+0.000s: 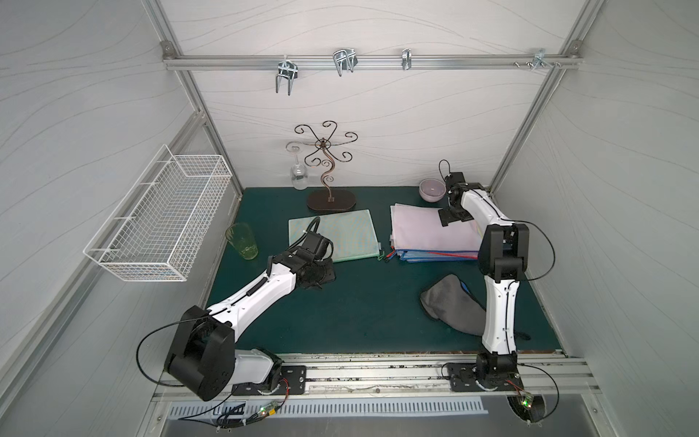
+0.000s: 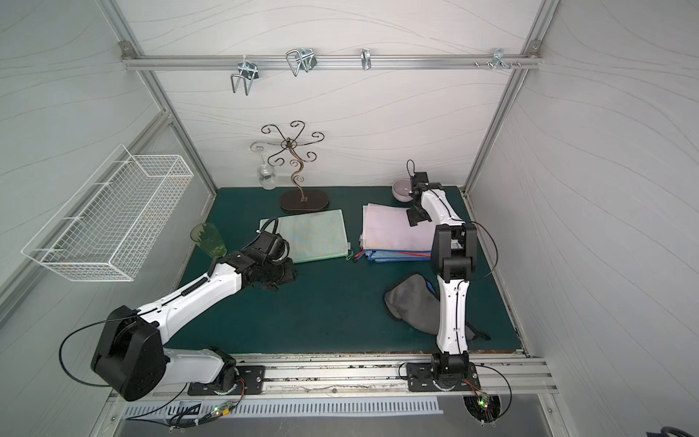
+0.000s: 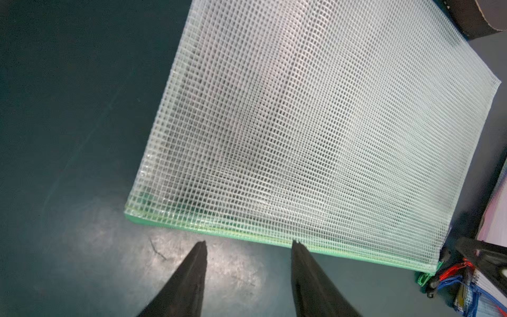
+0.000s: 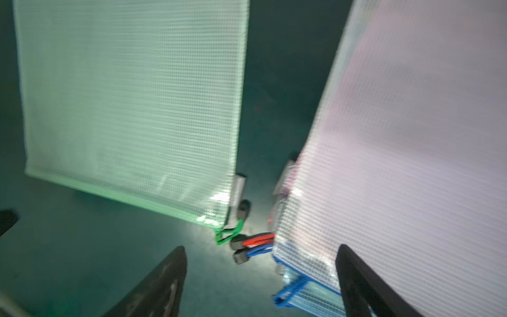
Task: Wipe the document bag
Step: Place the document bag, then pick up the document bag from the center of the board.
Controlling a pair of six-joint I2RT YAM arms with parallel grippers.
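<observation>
Dark-green mat [image 1: 359, 302], white walls [image 1: 416, 113]; left tool [image 3: 249, 244] parted, empty; right tool [image 4: 260, 248] spread wide, empty

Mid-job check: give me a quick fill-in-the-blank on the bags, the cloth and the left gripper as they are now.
The lone document bag has a ____ zipper edge.
The stack's top bag is ____.
____ gripper holds the grey cloth.
The left gripper is ____ and empty.
Missing words: green; pink; Neither; open.
</observation>
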